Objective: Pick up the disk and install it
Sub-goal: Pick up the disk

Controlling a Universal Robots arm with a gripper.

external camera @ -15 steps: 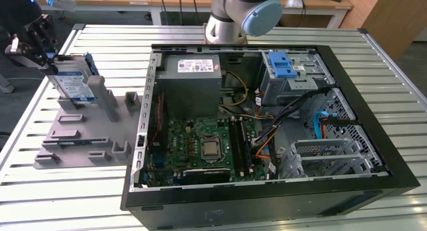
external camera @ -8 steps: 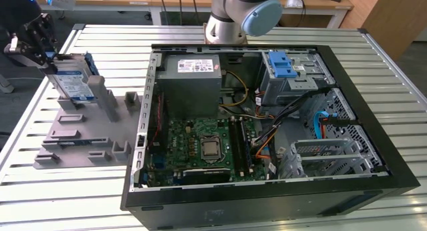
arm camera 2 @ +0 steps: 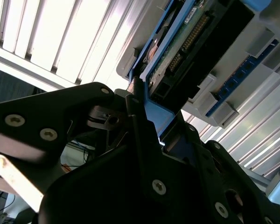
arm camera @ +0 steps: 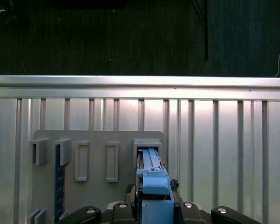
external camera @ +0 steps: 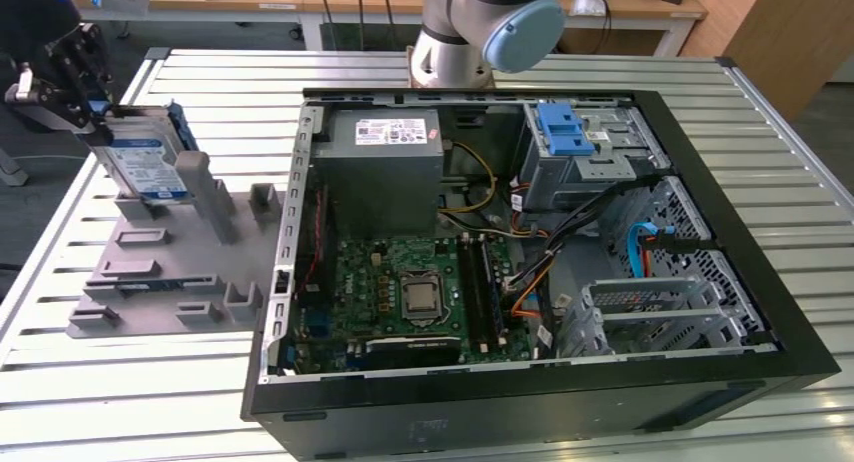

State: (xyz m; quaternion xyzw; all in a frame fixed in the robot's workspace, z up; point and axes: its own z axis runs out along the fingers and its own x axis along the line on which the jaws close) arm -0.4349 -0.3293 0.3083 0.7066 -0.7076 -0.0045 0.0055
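The disk (external camera: 144,162), a silver drive with a white-and-blue label in a blue carrier, stands on edge at the back of the grey fixture plate (external camera: 147,272), at the exterior view's left. My black gripper (external camera: 104,122) is at its upper end, shut on the carrier's edge. In the second wrist view the fingers (arm camera 2: 140,121) clamp the blue frame, with the disk's (arm camera 2: 186,32) circuit side beyond them. In the first wrist view the blue carrier (arm camera: 154,179) sits between the gripper's jaws, over a slot in the plate (arm camera: 98,140). Whether the disk still rests in its slot I cannot tell.
The open computer case (external camera: 747,242) lies flat at centre and right, with the motherboard (external camera: 414,287), a grey power supply (external camera: 387,162) and a drive cage with a blue latch (external camera: 567,132). The arm's base (external camera: 474,32) stands behind the case. The slatted metal table (external camera: 134,382) is underneath.
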